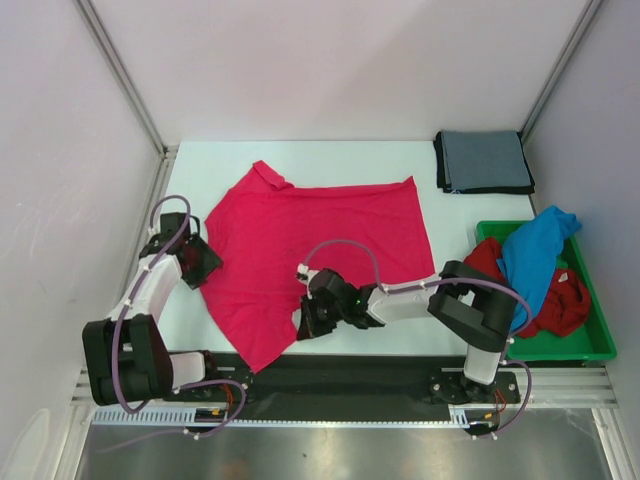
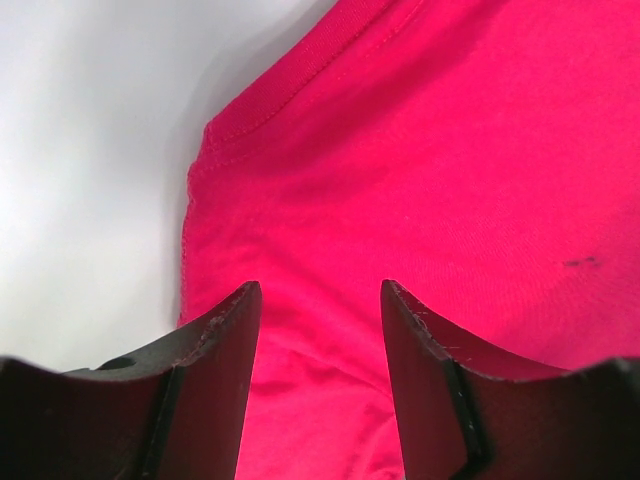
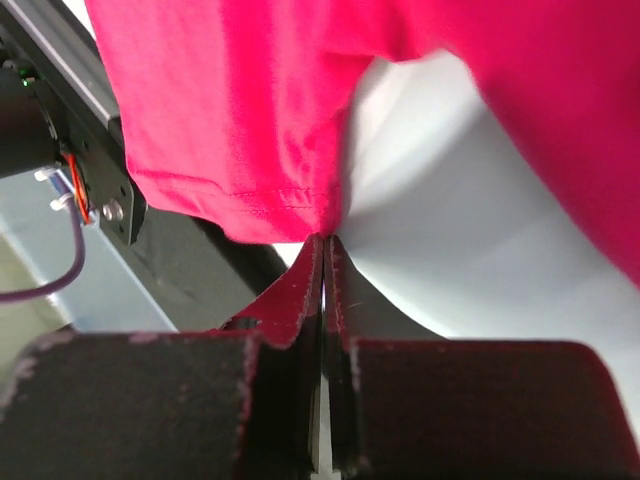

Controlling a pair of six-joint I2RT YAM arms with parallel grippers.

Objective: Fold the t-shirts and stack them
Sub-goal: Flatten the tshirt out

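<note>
A bright pink-red t-shirt (image 1: 320, 230) lies spread flat across the middle of the table. My right gripper (image 1: 303, 325) is at its near sleeve. In the right wrist view that gripper (image 3: 326, 240) is shut, pinching the corner of the sleeve's stitched hem (image 3: 240, 195). My left gripper (image 1: 200, 262) is at the shirt's left edge. In the left wrist view it (image 2: 320, 290) stands open just above the pink-red cloth (image 2: 450, 150), holding nothing. A grey-blue t-shirt (image 1: 482, 160) lies folded at the back right. A bright blue t-shirt (image 1: 535, 255) and a darker red one (image 1: 560, 300) lie crumpled in the tray.
A green plastic tray (image 1: 590, 345) sits at the right near corner. The black mounting rail (image 1: 350, 375) runs along the table's near edge, just below the pinched sleeve. White walls and metal posts close in the left, back and right sides.
</note>
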